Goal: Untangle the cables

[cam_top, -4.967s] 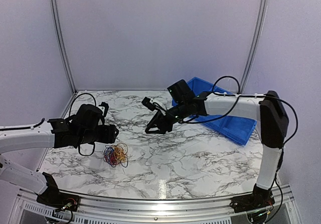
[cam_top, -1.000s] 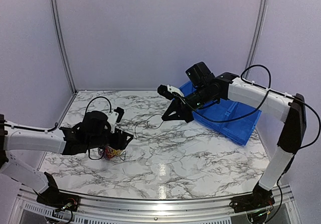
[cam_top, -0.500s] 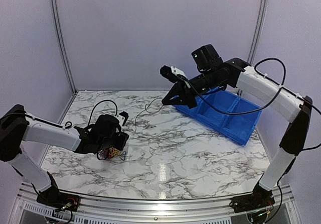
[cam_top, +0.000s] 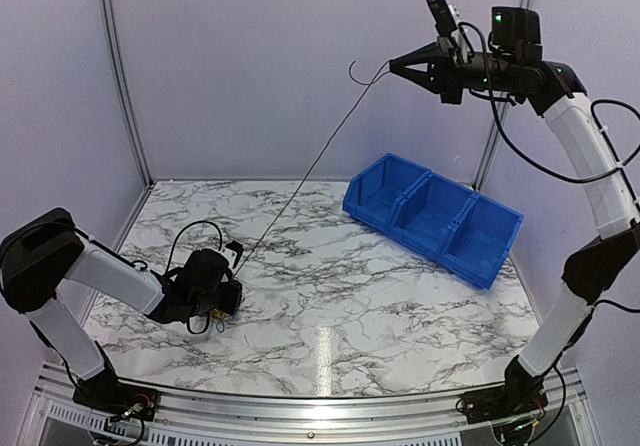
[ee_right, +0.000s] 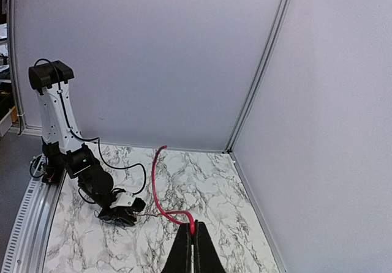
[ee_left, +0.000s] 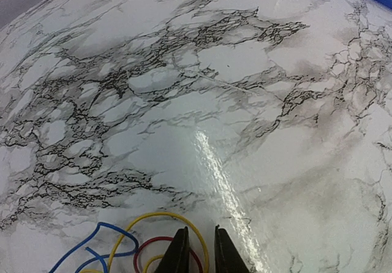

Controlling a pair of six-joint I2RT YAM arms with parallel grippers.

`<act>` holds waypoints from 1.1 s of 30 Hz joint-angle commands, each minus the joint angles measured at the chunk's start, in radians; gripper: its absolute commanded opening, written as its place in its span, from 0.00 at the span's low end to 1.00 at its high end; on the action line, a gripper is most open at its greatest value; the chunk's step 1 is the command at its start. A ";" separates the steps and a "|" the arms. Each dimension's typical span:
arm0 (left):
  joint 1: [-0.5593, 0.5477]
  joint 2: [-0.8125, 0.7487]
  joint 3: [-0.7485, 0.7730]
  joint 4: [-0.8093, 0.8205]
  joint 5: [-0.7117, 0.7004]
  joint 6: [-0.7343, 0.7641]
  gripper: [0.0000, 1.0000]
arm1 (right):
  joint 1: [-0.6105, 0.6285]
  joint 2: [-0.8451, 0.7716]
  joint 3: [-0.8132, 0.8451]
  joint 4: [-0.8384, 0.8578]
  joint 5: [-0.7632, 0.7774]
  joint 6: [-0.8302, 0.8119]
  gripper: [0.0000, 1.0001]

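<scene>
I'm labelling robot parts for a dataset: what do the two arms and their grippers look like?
The left arm and right arm have white shells, black joints and loose black wiring alongside. A small green light glows near the right wrist. The left gripper and right gripper have slim, tapered black fingers.

The marble-patterned table (cam_top: 400, 296) carries a blue three-compartment bin (cam_top: 432, 216) at right and the cables (ee_left: 160, 213) bunched at left.

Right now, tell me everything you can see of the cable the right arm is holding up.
The red cable is a thin, flexible wire. The right gripper, jaws shut on it, holds it high above the table; a short end curls past the jaws. From there it runs taut down to the tangle at the left gripper.
</scene>
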 commanded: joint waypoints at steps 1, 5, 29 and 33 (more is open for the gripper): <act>0.014 0.049 -0.045 0.035 -0.017 -0.024 0.14 | -0.041 -0.018 0.012 0.070 -0.026 0.075 0.00; 0.019 0.066 -0.058 0.047 -0.030 -0.036 0.13 | -0.097 -0.039 -0.040 0.141 -0.042 0.128 0.00; 0.034 -0.014 -0.112 0.055 -0.079 -0.081 0.13 | -0.298 -0.156 -0.324 0.228 -0.039 0.078 0.00; 0.035 -0.090 -0.124 0.054 -0.109 -0.077 0.13 | -0.157 -0.209 -0.596 0.062 0.125 -0.200 0.00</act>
